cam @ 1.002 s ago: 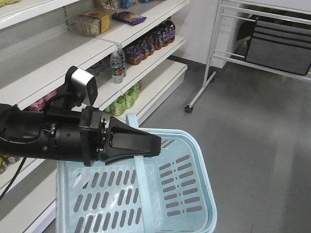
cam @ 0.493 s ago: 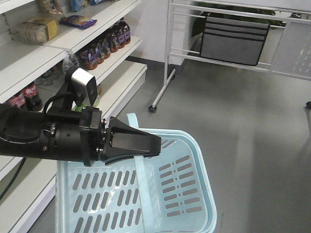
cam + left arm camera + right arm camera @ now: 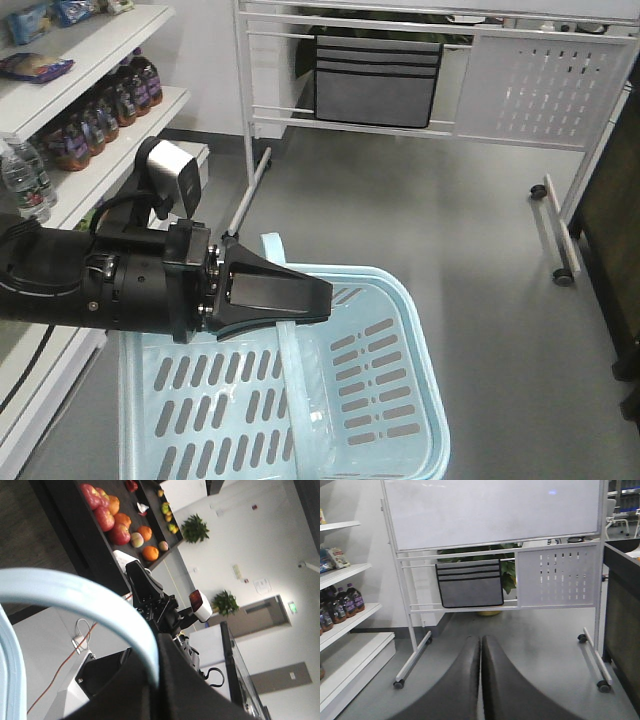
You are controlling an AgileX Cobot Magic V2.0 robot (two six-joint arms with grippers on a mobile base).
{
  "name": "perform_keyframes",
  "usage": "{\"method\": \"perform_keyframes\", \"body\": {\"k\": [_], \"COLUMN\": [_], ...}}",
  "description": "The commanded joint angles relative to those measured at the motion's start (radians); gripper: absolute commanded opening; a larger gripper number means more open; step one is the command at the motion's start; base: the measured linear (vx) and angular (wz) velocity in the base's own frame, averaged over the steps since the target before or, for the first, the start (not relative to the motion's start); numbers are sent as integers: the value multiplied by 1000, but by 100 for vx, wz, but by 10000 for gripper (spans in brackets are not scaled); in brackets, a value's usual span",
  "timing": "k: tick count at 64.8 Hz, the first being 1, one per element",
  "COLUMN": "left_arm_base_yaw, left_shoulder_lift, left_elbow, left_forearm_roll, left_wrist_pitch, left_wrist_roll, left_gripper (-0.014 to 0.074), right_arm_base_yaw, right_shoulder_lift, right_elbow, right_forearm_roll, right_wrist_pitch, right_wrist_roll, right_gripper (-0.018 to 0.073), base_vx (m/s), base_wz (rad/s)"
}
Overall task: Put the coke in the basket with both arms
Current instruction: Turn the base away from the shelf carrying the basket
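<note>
The pale blue basket [image 3: 420, 350] hangs at the bottom of the front view, and nothing shows inside it. My left gripper [image 3: 322, 298] reaches in from the left, shut on the basket's swing handle [image 3: 290, 370]. In the left wrist view the handle [image 3: 75, 592] curves down between the shut jaws of the left gripper [image 3: 159, 680]. In the right wrist view my right gripper [image 3: 480, 642] is shut with nothing in it, pointing over bare grey floor. The coke is out of view.
White shelves [image 3: 90, 150] with dark juice bottles [image 3: 100, 110] run along the left. A wheeled whiteboard stand [image 3: 430, 90] with a grey pouch [image 3: 375, 80] crosses the back. A dark cabinet [image 3: 615, 250] stands at the right edge. Grey floor [image 3: 450, 230] lies between.
The whole view has swung to the right. The shelves slid off to the left and the whiteboard stand came in. The left arm and basket hold the same place in the frame.
</note>
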Motion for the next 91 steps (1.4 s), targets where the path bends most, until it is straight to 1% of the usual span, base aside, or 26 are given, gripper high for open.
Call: {"method": "perform_keyframes", "body": {"k": [1, 36, 91], "left_arm_base_yaw": [-5, -5, -5], "left_shoulder_lift": [-34, -34, -34], "left_elbow": [-26, -26, -26], "left_forearm_roll": [-93, -93, -94], "left_wrist_pitch": [65, 65, 65], "left_wrist_roll": [8, 8, 8], "left_gripper": [-8, -8, -8], "right_arm_base_yaw": [-4, -4, -4], "right_shoulder_lift": [-15, -15, -15], "right_elbow": [15, 15, 15], "right_forearm_roll": [-5, -5, -5], "right_wrist_pitch": [-71, -71, -71], "right_wrist_roll": [-6, -6, -6], "right_gripper": [-4, -4, -4], "base_vx": [14, 16, 24], "base_wz": [-35, -21, -3]}}
